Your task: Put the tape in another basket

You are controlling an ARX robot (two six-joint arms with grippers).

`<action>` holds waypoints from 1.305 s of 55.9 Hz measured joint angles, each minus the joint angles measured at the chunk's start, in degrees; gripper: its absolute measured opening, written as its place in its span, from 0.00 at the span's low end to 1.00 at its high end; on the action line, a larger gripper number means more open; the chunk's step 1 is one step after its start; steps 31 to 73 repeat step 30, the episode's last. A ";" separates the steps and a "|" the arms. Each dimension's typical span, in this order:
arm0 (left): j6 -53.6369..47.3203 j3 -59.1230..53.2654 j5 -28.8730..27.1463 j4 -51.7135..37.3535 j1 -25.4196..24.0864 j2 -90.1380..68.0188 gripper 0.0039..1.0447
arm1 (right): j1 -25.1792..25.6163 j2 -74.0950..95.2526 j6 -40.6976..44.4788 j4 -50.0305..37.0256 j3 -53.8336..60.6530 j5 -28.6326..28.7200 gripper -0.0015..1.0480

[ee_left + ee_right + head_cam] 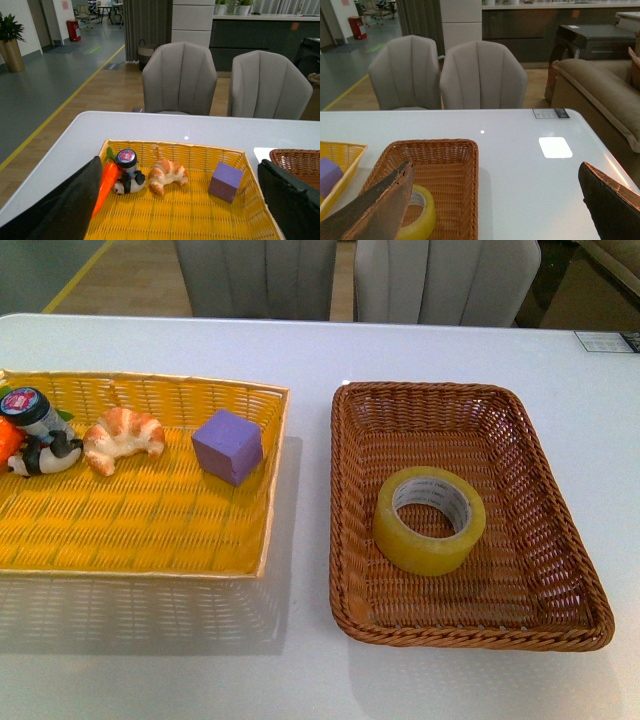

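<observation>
The tape [425, 550], a yellowish roll with a white core, lies flat in the dark-brown wicker basket [450, 430] at the right of the table. In the right wrist view the tape [424, 220] shows partly behind one finger, inside the brown basket [445, 165]. My right gripper [496, 167] is open and empty, above the table beside that basket's side. My left gripper [180, 166] is open and empty over the bright yellow basket [175, 220]. Neither arm shows in the front view.
The yellow basket [150, 530] at the left holds a purple cube [228, 445], a croissant [125, 435], a small panda figure with a jar [40, 435] and a carrot [106, 187]. Two grey chairs [260, 275] stand behind the white table [310, 350]. A card [605, 340] lies at the far right.
</observation>
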State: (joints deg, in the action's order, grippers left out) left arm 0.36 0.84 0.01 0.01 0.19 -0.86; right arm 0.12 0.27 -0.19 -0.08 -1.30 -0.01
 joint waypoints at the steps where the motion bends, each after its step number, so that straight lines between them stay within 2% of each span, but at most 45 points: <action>1: 0.00 0.00 -0.02 0.00 0.00 0.00 0.93 | 0.00 0.00 0.00 0.00 0.00 0.00 0.91; 73: 0.02 0.00 0.00 0.00 0.00 0.00 0.92 | 0.00 0.00 0.00 0.00 0.00 0.00 0.91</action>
